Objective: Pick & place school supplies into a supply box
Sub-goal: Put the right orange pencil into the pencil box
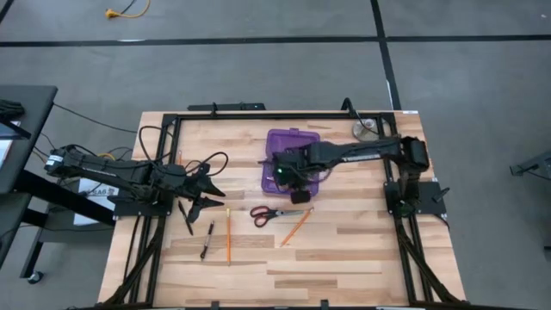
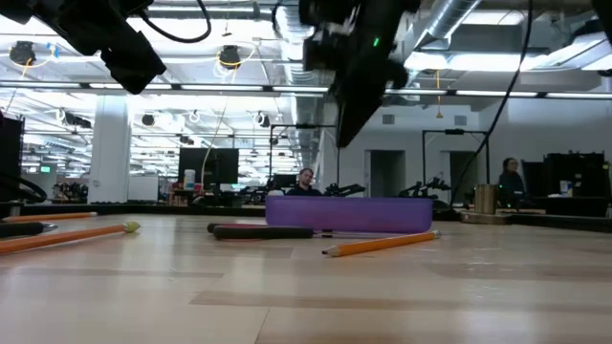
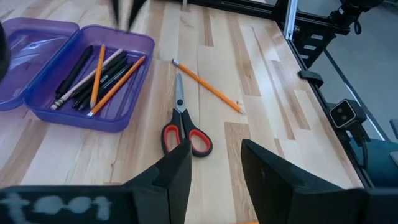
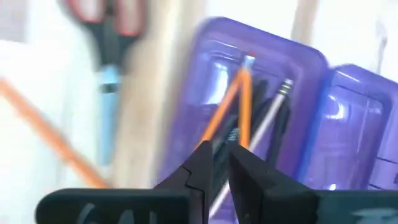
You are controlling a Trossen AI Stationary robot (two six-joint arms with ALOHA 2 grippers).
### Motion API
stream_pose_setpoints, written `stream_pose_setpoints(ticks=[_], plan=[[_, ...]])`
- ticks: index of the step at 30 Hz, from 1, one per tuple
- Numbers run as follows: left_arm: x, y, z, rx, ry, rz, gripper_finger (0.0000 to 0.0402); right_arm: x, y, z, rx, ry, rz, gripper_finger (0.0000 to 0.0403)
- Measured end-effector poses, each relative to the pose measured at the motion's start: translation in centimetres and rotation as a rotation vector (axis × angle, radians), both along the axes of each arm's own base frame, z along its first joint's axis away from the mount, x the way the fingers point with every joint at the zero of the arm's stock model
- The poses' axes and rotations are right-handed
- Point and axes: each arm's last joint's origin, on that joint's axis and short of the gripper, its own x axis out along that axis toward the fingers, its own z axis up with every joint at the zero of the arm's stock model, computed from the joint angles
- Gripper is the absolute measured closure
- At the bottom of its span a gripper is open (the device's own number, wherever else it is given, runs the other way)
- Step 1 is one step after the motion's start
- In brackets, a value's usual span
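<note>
1. Partly done, by my reading — the supply box (image 3: 93, 74) lies open near the table's far edge with several pens and pencils in its tray.
2. The right gripper (image 4: 221, 163) hangs over that tray, fingers a narrow slit apart, nothing between them.
3. Left on the wood: the scissors (image 1: 277, 213) just in front of the box, an orange pencil (image 1: 295, 227) beside them, another pencil (image 1: 228, 235) and a black pen (image 1: 207, 239) further left.
4. The left gripper (image 3: 214, 171) waits near those — jaws apart, empty.

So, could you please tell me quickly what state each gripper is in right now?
Left gripper: open, empty, near the scissors.
Right gripper: over the supply box, fingers slightly apart, nothing held.
</note>
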Motion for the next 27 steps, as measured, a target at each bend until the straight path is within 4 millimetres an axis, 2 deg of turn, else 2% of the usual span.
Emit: stream_pose_setpoints(ticks=[5, 14, 23, 27], plan=[[0.0, 0.0, 0.0, 0.003, -0.001, 0.006, 0.0274, -1.2, 3.9, 1.4, 0.004, 0.007, 0.091, 0.036], [0.0, 0.1, 0.0, 0.013, -0.003, 0.015, 0.0274, -2.1, 9.4, 0.6, 0.028, 0.038, 0.149, 0.036], [0.0, -0.9, -0.1, 0.028, -0.002, -0.017, 0.0274, -4.0, 12.4, -4.0, 0.062, 0.033, 0.122, 0.036], [0.2, -1.4, -0.2, 0.043, -0.001, -0.02, 0.0274, -3.8, 13.3, -5.4, 0.077, 0.005, 0.122, 0.036]])
